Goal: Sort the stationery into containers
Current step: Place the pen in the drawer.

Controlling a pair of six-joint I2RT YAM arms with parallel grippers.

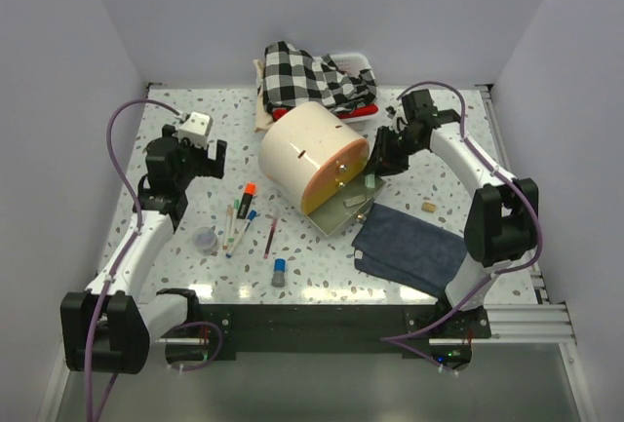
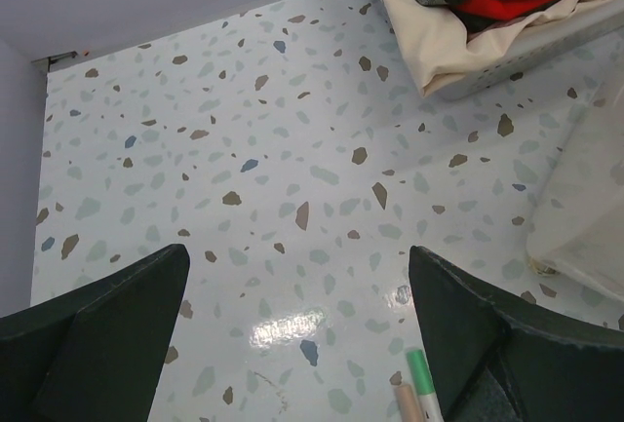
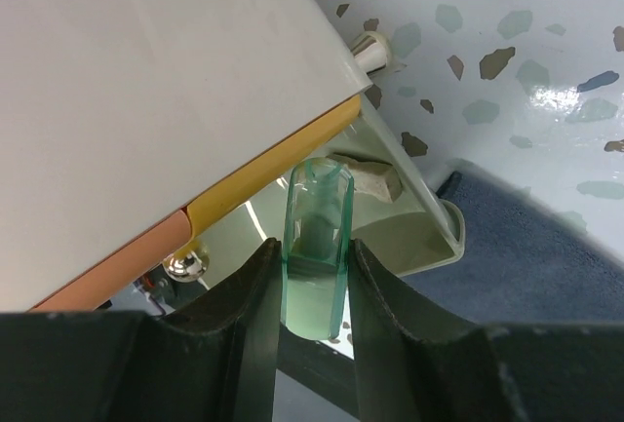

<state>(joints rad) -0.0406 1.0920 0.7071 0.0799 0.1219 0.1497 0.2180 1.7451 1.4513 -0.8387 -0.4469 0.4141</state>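
My right gripper (image 3: pixel 314 276) is shut on a small green see-through tube (image 3: pixel 315 237) and holds it over the open pale drawer (image 3: pixel 414 222) of the cream drum cabinet (image 1: pixel 310 152). A beige bit (image 3: pixel 370 177) lies in that drawer. In the top view the right gripper (image 1: pixel 376 163) sits at the cabinet's right side, above the pulled-out drawer (image 1: pixel 343 211). My left gripper (image 1: pixel 198 145) is open over bare table, with green and beige pen tips (image 2: pixel 421 375) near its right finger. An orange-capped marker (image 1: pixel 248 197), thin pens (image 1: pixel 232 228), a dark red pencil (image 1: pixel 270 238), a blue-capped tube (image 1: pixel 279 271) and a clear pot (image 1: pixel 204 239) lie left of the cabinet.
A dark blue cloth (image 1: pixel 409 247) lies in front of the drawer, with a small beige piece (image 1: pixel 427 207) beside it. A white tray with checked fabric (image 1: pixel 317 76) stands at the back. The orange drawer fronts carry small silver knobs (image 3: pixel 181 266).
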